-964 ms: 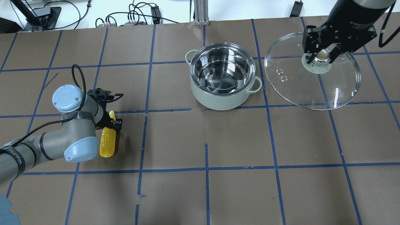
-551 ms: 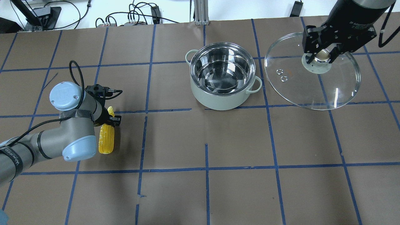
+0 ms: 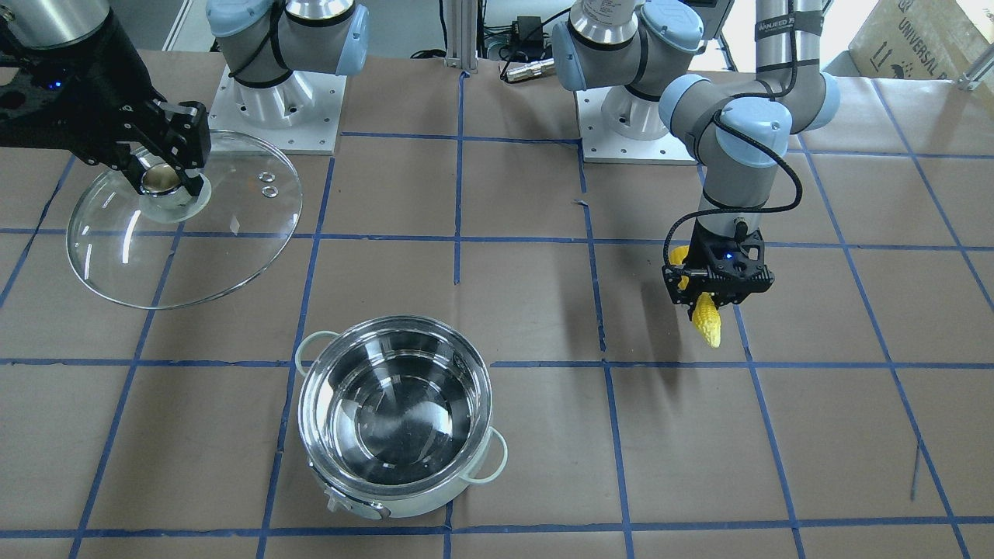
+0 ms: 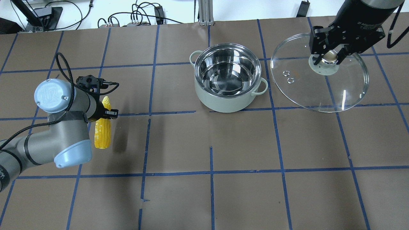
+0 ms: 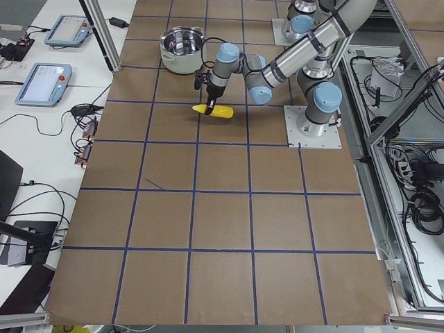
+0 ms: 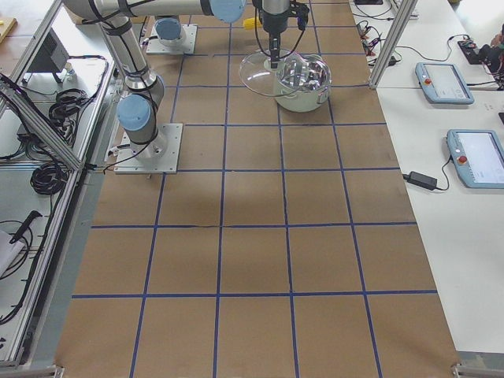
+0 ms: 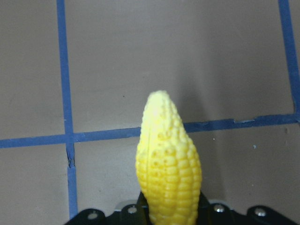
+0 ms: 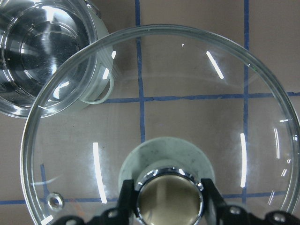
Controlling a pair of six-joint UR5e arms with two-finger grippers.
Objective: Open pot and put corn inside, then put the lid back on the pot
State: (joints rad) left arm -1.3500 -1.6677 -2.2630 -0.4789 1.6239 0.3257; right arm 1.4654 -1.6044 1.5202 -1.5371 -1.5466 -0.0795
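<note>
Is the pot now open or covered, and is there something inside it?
Open and empty. The pot shows only bare steel inside; the right gripper holds the lid beside it, and the left gripper holds the corn.

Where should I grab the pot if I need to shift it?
By a looped side handle, coming straight down from above: the pot stands upright, its body looks too wide for a claw, and both loops stick out clear of the wall.

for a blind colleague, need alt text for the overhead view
Left gripper holds the corn above the table, well left of the open, empty pot; right gripper holds the lid up, right of the pot.
</note>
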